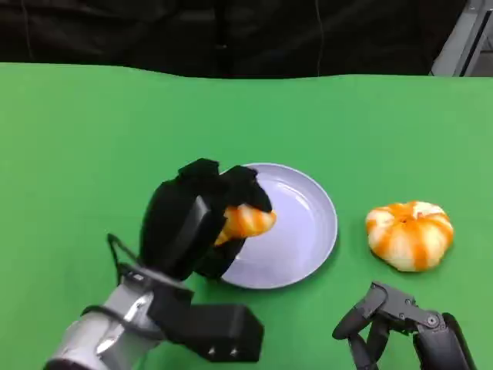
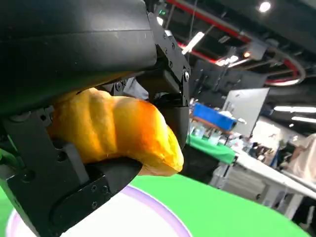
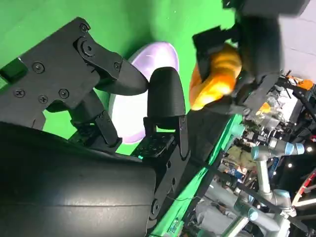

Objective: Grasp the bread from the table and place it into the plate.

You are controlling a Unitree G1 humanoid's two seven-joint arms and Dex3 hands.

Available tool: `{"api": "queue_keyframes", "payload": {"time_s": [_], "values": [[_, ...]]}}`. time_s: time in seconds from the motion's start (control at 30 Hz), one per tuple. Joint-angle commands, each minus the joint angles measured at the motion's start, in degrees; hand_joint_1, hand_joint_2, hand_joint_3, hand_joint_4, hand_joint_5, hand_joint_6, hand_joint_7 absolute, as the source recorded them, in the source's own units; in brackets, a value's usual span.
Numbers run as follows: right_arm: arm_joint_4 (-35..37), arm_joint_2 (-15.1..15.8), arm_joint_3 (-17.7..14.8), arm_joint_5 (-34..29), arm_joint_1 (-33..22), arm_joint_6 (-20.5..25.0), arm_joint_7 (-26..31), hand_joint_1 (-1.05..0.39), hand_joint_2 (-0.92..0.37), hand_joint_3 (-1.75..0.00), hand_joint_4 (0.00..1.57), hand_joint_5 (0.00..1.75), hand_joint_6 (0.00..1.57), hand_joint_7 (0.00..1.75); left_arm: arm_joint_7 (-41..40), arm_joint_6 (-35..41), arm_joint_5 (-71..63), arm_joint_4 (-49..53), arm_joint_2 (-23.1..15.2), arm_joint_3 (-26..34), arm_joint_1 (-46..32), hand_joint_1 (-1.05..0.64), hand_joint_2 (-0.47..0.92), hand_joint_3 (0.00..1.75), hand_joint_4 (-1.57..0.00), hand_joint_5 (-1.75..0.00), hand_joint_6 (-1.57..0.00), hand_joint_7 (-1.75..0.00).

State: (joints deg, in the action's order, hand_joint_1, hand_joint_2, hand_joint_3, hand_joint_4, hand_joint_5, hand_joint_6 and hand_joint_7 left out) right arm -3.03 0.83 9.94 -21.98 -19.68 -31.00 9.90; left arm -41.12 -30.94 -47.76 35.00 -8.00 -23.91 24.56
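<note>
1. The left hand (image 1: 202,220) is grasping the bread (image 1: 245,221) and holding it above the near-left part of the plate (image 1: 308,223), so the carry looks nearly finished and the placing step is in hand.
2. The next move is calling for a short lowering toward the plate's middle, then letting the fingers spread (judging from the left wrist view, the bread is hanging clear of the plate).
3. The left forearm is reaching up from the lower left, fingers curling over the bread.
4. The right hand (image 1: 400,327) is resting unladen, fingers closed, low over the green worktop (image 1: 85,146), near a second orange-striped bun (image 1: 410,234).
</note>
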Motion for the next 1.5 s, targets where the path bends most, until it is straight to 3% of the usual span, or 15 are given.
{"api": "queue_keyframes", "payload": {"time_s": [0.03, 0.07, 0.13, 0.23, 0.3, 0.4, 0.47, 0.57, 0.77, 1.03, 1.17, 1.5], "values": [[0.3, 0.6, 0.0, -0.2, 0.0, -0.5, 0.7, -0.2, -0.43, -1.19, 0.89, 1.75, 0.76, 1.31, -2.2, 2.0, -0.6, 6.8, 2.2, -1.7, 5.2, -0.12, 0.18, 1.53, -0.95, -1.75, -0.82, -1.64], [0.3, 0.5, 0.1, -0.3, -0.1, -0.4, 0.7, -0.2, -0.43, -1.19, 0.89, 1.75, 0.76, 1.3, -1.0, 3.3, -0.2, 8.0, 2.8, -1.9, 6.0, -0.13, 0.21, 1.49, -0.93, -1.75, -0.81, -1.6], [0.2, 0.6, 0.1, -0.5, -0.1, -0.5, 0.9, -0.2, -0.42, -1.19, 0.89, 1.75, 0.76, 1.3, 3.2, 6.9, 1.0, 8.2, 3.9, -1.9, 6.6, -0.19, 0.33, 1.31, -0.84, -1.74, -0.82, -1.34], [0.0, 0.6, 0.2, -0.5, -0.2, -0.2, 0.9, -0.2, -0.42, -1.19, 0.89, 1.75, 0.77, 1.3, 13.3, 15.0, 0.9, 5.1, 4.1, -2.8, 6.3, -0.27, 0.62, 0.76, -0.73, -1.48, -0.8, -0.76], [0.0, 0.5, 0.3, -0.2, -0.2, -0.2, 0.7, -0.2, -0.43, -1.19, 0.89, 1.75, 0.77, 1.3, 21.5, 21.6, -1.1, 1.5, 3.2, -4.7, 5.7, -0.45, 0.85, 0.41, -0.27, -0.8, -0.46, -0.27], [0.1, 0.6, 0.2, -0.7, -0.1, -0.3, 0.9, -0.21, -0.43, -1.19, 0.89, 1.75, 0.77, 1.29, 32.7, 29.0, -2.1, -3.3, 2.2, -6.8, 4.4, -0.62, 0.91, 0.35, -0.04, -0.28, -0.22, -0.04], [0.1, 0.7, 0.2, -0.8, -0.1, -0.3, 1.0, -0.21, -0.43, -1.19, 0.89, 1.75, 0.77, 1.29, 37.0, 31.5, -2.0, -5.5, 1.6, -7.5, 3.8, -0.69, 0.92, 0.36, -0.01, -0.12, -0.15, -0.01], [-0.2, 0.8, 0.1, -1.1, -0.2, 0.0, 0.9, -0.21, -0.43, -1.18, 0.9, 1.75, 0.77, 1.29, 43.7, 33.9, -1.6, -7.9, 0.2, -8.6, 3.4, -0.77, 0.92, 0.41, 0.0, -0.02, -0.09, -0.01], [0.0, 0.8, 0.1, -1.2, -0.2, -0.4, 1.2, -0.2, -0.44, -1.18, 0.9, 1.75, 0.77, 1.28, 49.8, 34.9, 0.7, -13.5, -2.7, -7.8, 1.7, -0.87, 0.92, 0.5, 0.0, 0.0, -0.05, 0.0], [-0.2, 1.0, 0.2, -1.1, -0.3, -0.3, 1.2, -0.2, -0.44, -1.18, 0.89, 1.75, 0.78, 1.28, 50.5, 33.3, 4.2, -22.4, -6.3, -4.9, -2.9, -0.86, 0.92, 0.53, 0.0, 0.0, -0.05, -0.01], [0.5, 1.2, 0.2, -1.1, 0.0, -0.9, 1.3, -0.2, -0.44, -1.19, 0.9, 1.75, 0.78, 1.28, 51.4, 23.5, 18.5, -32.1, -11.4, 4.7, -12.1, -0.74, 0.92, 0.49, -0.06, -0.03, -0.09, -0.02], [-0.5, 1.3, 0.4, -1.1, -0.8, 0.7, 0.9, -0.22, -0.44, -1.18, 0.91, 1.75, 0.78, 1.27, 50.1, 10.0, 35.2, -35.1, -10.7, 14.9, -23.8, -0.51, 0.92, 0.35, -0.38, -0.23, -0.33, -0.11]]}}
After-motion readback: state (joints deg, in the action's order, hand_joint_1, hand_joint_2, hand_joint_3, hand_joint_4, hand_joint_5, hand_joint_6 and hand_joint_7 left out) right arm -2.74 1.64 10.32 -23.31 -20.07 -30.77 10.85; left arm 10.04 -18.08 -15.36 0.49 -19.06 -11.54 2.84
